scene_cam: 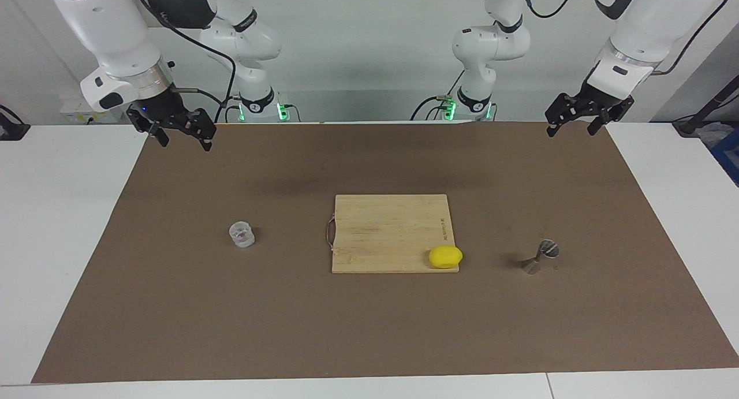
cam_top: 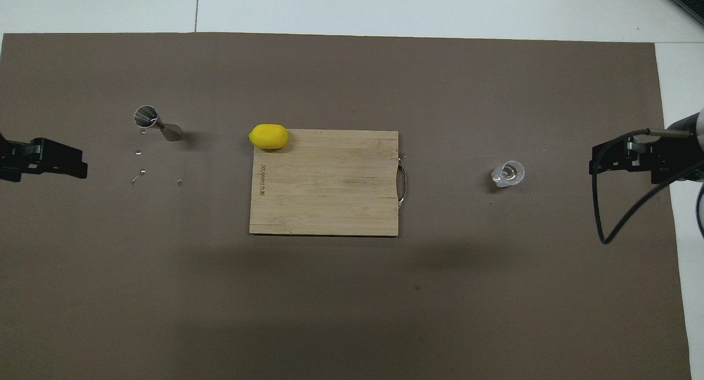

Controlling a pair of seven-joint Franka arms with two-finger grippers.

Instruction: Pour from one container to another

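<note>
While both arms wait raised at the robots' edge of the brown mat on the counter, you have the left hand and the right hand released and empty; the wooden board at mid-mat carries burned lettering along one edge, too small to read, and a yellow lemon on its corner. The clear cup, toward the right arm's end, looks light, rigid and slippery, so grip its ribbed sides low. The metal jigger, toward the left arm's end, looks tippy.
</note>
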